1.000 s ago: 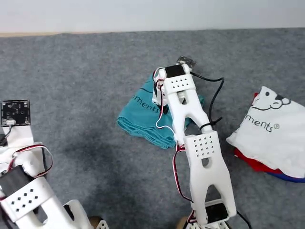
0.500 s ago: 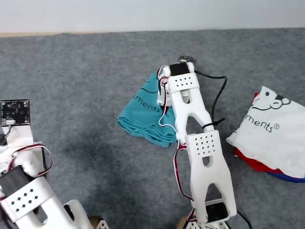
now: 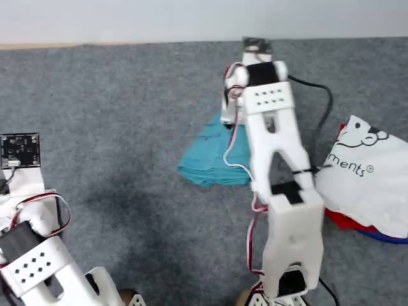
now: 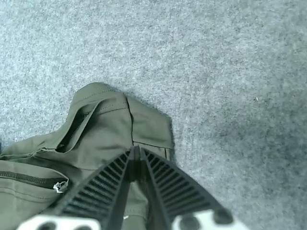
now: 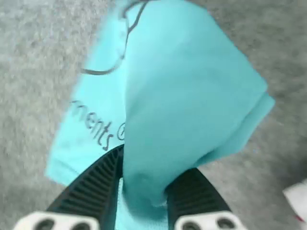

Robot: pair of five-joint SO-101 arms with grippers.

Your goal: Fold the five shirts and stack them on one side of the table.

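Observation:
In the high view my right gripper (image 3: 232, 113) hangs over the middle of the table, shut on the teal shirt (image 3: 211, 158), whose far part is lifted while its near edge lies on the grey cloth. The right wrist view has teal fabric (image 5: 177, 91) pinched between the fingers (image 5: 91, 187) of my right gripper (image 5: 151, 164). At the right edge a folded white shirt (image 3: 366, 172) tops a stack with red (image 3: 338, 220) and blue (image 3: 382, 236) shirts. My left gripper (image 4: 136, 160) is shut, its tips over an olive shirt (image 4: 100, 129).
The left arm (image 3: 32, 258) sits at the near left corner of the grey table cover (image 3: 108, 127). The right arm's white links (image 3: 287, 210) and its black cable (image 3: 322, 108) stretch between the teal shirt and the stack.
The right arm has risen, lifting the teal shirt and pulling it toward the stack. The shirt looks narrower now. The left arm has not moved.

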